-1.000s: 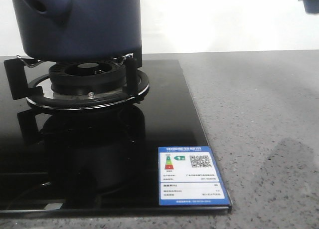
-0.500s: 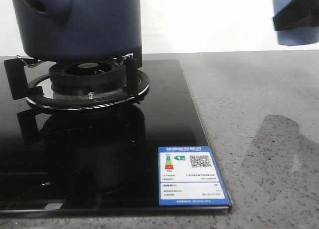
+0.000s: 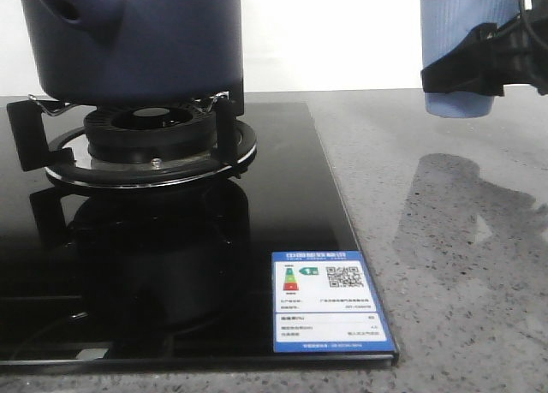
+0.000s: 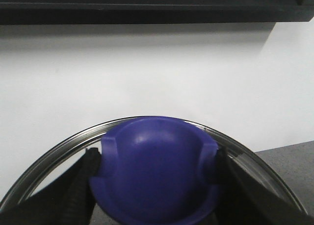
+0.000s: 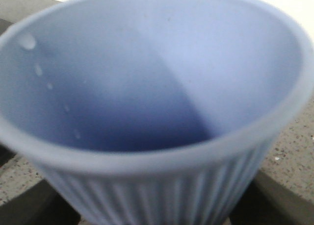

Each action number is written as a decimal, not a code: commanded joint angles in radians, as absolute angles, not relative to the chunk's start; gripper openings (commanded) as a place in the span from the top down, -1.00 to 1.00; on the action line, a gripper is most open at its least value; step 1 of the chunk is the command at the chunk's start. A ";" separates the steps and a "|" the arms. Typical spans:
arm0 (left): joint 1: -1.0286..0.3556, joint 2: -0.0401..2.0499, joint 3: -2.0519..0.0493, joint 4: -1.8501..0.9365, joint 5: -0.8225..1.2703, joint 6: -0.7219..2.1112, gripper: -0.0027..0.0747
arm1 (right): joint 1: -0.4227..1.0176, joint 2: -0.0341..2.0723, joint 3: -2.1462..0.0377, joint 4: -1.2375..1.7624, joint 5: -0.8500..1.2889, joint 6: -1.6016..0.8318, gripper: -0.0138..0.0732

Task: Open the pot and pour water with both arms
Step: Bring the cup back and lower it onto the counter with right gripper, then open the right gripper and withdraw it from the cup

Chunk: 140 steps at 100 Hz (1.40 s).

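Nearest the camera in the front view lies the grey speckled surface (image 3: 445, 264), and on it the black glass cooktop (image 3: 171, 273), with a blue-and-white energy label (image 3: 330, 300) stuck at its near right corner. Farther back on the glass is the round burner (image 3: 150, 140) with its black pan supports.

The pot (image 3: 137, 38) sits upright on those supports, over the burner, at the far left of the front view; its top is cut off by the frame, so its axis runs straight up. Its stubby side handle (image 3: 73, 12), with a hole in it, sticks out from the wall toward the near left.

To the right, held in the air above the surface and well apart from the pot, is the light-blue ribbed cup (image 3: 461, 50). It stands about upright, mouth up. The right gripper (image 3: 479, 63) has its black jaws clamped around the cup's lower half. In the right wrist view the cup (image 5: 152, 112) fills the picture, with a few droplets on its inner wall.

The left wrist view shows the left gripper (image 4: 154, 173) with its jaws closed on either side of a rounded blue knob (image 4: 157, 171) set on a clear glass lid (image 4: 64, 146), against a white wall (image 4: 147, 73).
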State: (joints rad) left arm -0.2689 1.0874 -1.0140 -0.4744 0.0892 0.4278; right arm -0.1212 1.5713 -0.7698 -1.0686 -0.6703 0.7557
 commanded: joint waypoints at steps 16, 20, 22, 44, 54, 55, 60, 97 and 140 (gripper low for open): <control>-0.267 1.063 -1.059 -0.477 -0.013 0.427 0.08 | -0.127 1.590 -0.797 -0.993 -0.777 0.685 -0.09; -0.267 1.063 -1.059 -0.477 -0.013 0.427 0.08 | -0.127 1.596 -0.797 -0.990 -0.786 0.683 -0.09; -0.267 1.063 -1.059 -0.477 -0.013 0.427 0.08 | -0.127 1.602 -0.797 -0.990 -0.791 0.683 -0.09; -0.267 1.063 -1.059 -0.477 -0.011 0.427 0.08 | -0.127 1.633 -0.797 -0.988 -0.801 0.683 -0.09; -0.267 1.063 -1.059 -0.477 -0.011 0.427 0.08 | -0.127 1.633 -0.797 -0.988 -0.795 0.683 -0.09; -0.267 1.063 -1.059 -0.477 -0.011 0.427 0.08 | -0.127 1.633 -0.797 -0.988 -0.793 0.683 -0.09; -0.267 1.063 -1.059 -0.477 -0.011 0.427 0.08 | -0.127 1.633 -0.797 -0.988 -0.791 0.683 -0.09; -0.267 1.063 -1.059 -0.477 0.000 0.427 0.08 | -0.127 1.624 -0.797 -0.984 -0.855 0.712 -0.81; -0.267 1.071 -1.059 -0.514 0.011 0.427 0.08 | -0.169 1.541 -0.792 -1.126 -0.793 0.852 -0.81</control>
State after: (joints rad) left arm -0.2689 1.0874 -1.0140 -0.4865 0.0994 0.4278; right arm -0.1437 1.5973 -0.7698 -1.0968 -0.7557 0.7899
